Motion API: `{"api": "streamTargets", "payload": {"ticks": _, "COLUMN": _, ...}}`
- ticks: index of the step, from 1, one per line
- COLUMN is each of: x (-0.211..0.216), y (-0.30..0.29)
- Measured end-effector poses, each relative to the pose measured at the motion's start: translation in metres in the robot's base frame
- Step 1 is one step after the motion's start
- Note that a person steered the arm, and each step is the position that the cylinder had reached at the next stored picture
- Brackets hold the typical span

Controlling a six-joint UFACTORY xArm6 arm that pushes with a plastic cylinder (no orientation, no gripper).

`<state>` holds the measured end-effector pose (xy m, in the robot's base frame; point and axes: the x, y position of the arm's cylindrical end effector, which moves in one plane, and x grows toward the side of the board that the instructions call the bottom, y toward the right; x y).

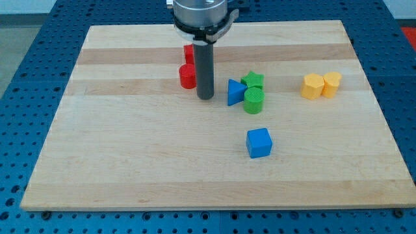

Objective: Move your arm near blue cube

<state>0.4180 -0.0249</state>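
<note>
The blue cube lies on the wooden board, a little right of centre and toward the view's bottom. My tip rests on the board up and to the left of the cube, well apart from it. The tip stands between a red cylinder on its left and a blue triangular block on its right.
A second red block sits behind the rod, partly hidden. A green star-like block and a green cylinder touch the blue triangle's right side. Two yellow blocks lie at the right. A blue perforated table surrounds the board.
</note>
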Motion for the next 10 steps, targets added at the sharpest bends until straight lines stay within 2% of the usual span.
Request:
{"api": "streamTargets", "payload": {"ticks": 1, "x": 0.031, "y": 0.003}}
{"api": "streamTargets", "payload": {"ticks": 2, "x": 0.049, "y": 0.072}}
{"api": "streamTargets", "payload": {"ticks": 3, "x": 0.056, "y": 0.104}}
{"api": "streamTargets", "payload": {"ticks": 4, "x": 0.069, "y": 0.099}}
{"api": "streamTargets", "payload": {"ticks": 6, "x": 0.048, "y": -0.01}}
{"api": "streamTargets", "payload": {"ticks": 7, "x": 0.075, "y": -0.037}}
{"api": "streamTargets", "payload": {"ticks": 8, "x": 0.181, "y": -0.018}}
{"api": "streamTargets", "payload": {"ticks": 9, "x": 0.19, "y": 0.042}}
{"api": "streamTargets", "payload": {"ticks": 10, "x": 0.153, "y": 0.124}}
